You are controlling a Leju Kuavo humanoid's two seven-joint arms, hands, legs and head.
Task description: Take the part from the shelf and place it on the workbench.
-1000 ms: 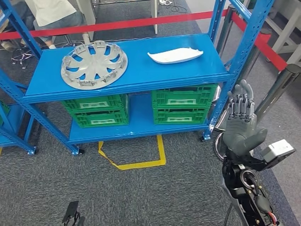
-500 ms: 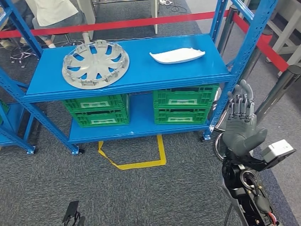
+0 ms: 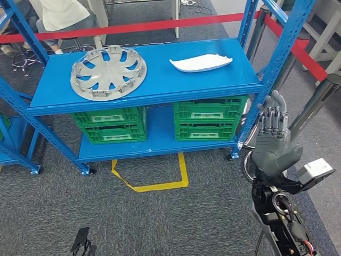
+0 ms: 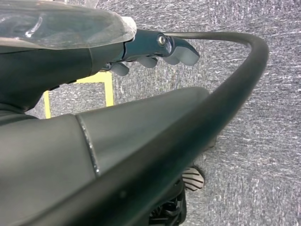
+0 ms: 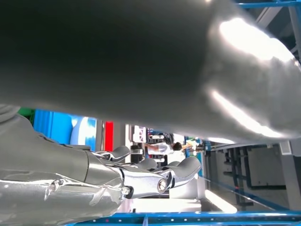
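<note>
- The task had hardly begun: neither part had left the shelf (image 3: pixel 161 85), and no workbench appeared in the head view.
- A silver wheel cover (image 3: pixel 108 72) lay flat on the left half of the blue upper shelf board, and a white elongated part (image 3: pixel 200 62) lay on the right half, well apart from it.
- Which of the two was the part to take could not be told from the task sentence; both sat untouched.
- The right hand (image 3: pixel 274 141) was raised at the right of the scene, near the shelf's right front post, palm facing the robot and fingers extended upward and slightly apart, holding nothing.
- It was above the level of the upper board and well apart from the white part, the closer of the two to it.
- The left hand (image 4: pixel 156 47) hung low over the grey carpet; its fingers looked loosely extended with nothing in them.
- Green crates (image 3: pixel 205 120) stood on the lower shelf, a yellow floor marking (image 3: pixel 156 181) lay just in front of the shelf, and a red barrier tape (image 3: pixel 132 26) ran behind it.
- Still left, as a judgement: reaching over the board, grasping the part, lifting it clear, turning to the workbench and setting it down.
</note>
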